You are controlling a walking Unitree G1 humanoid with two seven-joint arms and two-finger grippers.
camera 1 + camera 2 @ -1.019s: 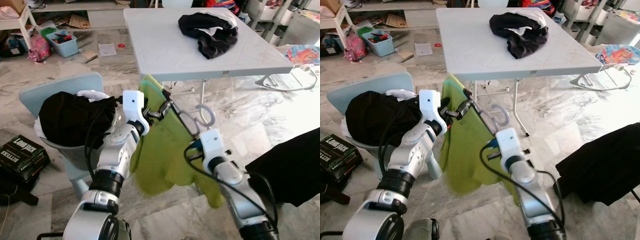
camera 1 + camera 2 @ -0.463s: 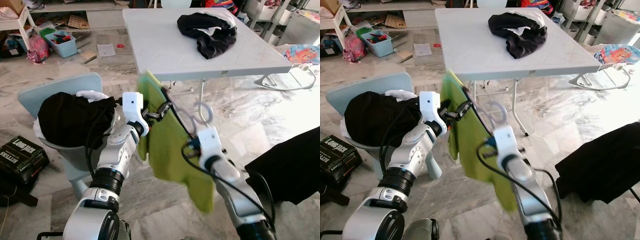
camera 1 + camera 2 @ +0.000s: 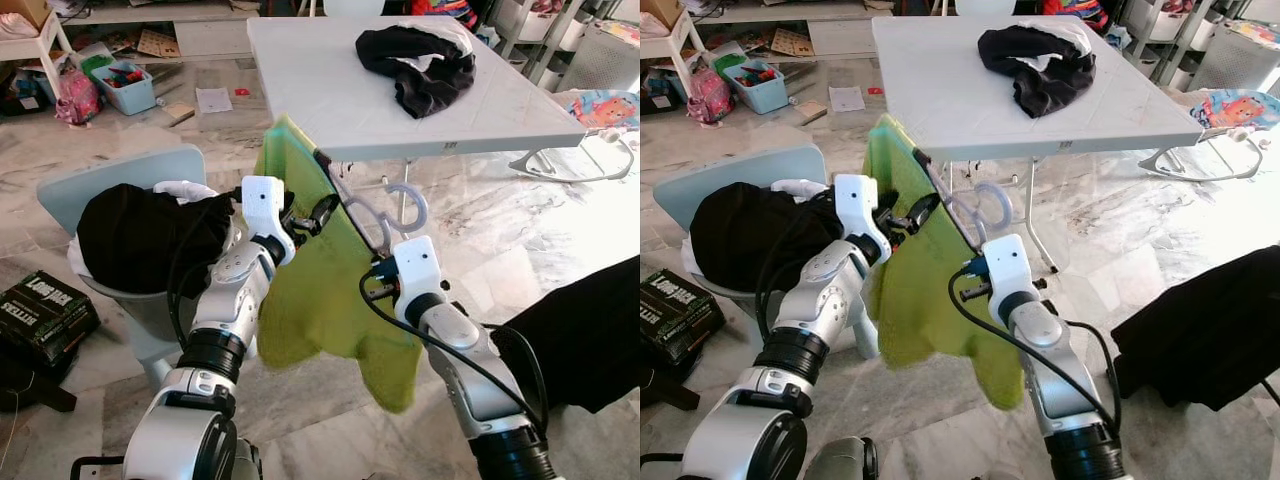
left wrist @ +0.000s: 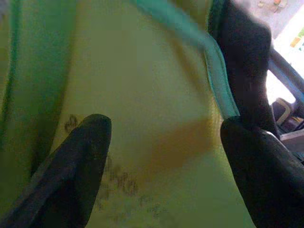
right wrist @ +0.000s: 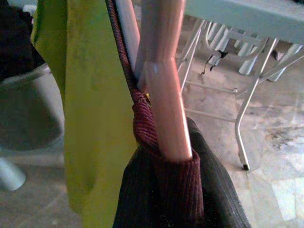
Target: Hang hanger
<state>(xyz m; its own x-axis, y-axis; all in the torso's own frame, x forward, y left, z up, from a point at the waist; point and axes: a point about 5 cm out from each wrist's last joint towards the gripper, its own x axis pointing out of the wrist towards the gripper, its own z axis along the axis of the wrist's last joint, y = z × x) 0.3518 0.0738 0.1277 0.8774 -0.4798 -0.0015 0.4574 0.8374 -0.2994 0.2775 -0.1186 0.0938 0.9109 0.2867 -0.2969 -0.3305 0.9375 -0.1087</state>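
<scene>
A lime green shirt [image 3: 310, 290] hangs on a pale hanger [image 3: 350, 212] whose hook [image 3: 405, 200] stands up just in front of the white table's [image 3: 320, 100] near edge. My left gripper [image 3: 320, 208] is at the hanger's left shoulder. In the left wrist view its fingers [image 4: 76, 161] stand apart with the green fabric [image 4: 152, 123] between them. My right gripper [image 3: 372, 280] is at the hanger's lower right end, shut on it. The right wrist view has the hanger bar [image 5: 161, 95] running close past the camera beside the shirt [image 5: 90, 104].
Black clothes [image 3: 420, 60] lie on the table. A light blue chair [image 3: 120, 175] at my left holds a heap of black clothing [image 3: 140, 240]. A black garment [image 3: 580, 330] hangs at the right. A black box [image 3: 40, 310] and a blue bin [image 3: 125, 85] sit on the marble floor.
Both arms hold the hanger and shirt nearly where they were; the shirt's top still reaches the table's edge. The shirt's hem still hangs just left of the right arm.
</scene>
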